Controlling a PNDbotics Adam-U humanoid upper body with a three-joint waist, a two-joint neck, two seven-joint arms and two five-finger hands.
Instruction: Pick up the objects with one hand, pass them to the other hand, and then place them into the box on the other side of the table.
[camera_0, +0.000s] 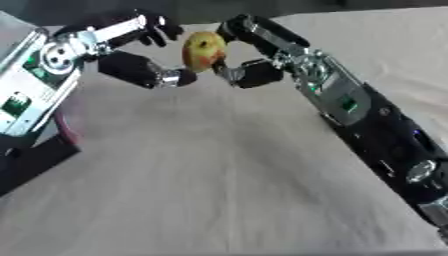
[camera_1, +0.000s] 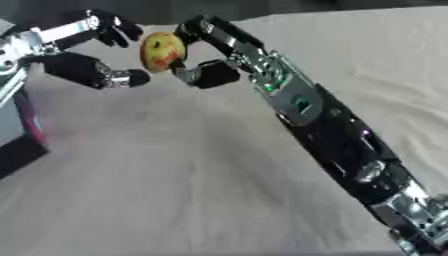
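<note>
Beige cloth covers the big table (camera_0: 219, 175), which fills most of both views. Across it the right arm (camera_0: 367, 120) reaches in from the lower right corner — long, black and silver, stretched far up toward the back of the table. From the left side comes the left arm (camera_0: 39, 75), shorter in view and bent. Low at the left edge sits a dark box (camera_0: 35, 157), with something pinkish-red just above it.

Up high, the two hands meet around a small apple (camera_0: 204, 50), yellow with red patches, held above the cloth. The right hand (camera_0: 249, 50) has its fingers curled round the apple's right side. The left hand (camera_0: 140, 47) is spread wide — its fingertips come close to the apple's left side, and I cannot tell if they touch.
</note>
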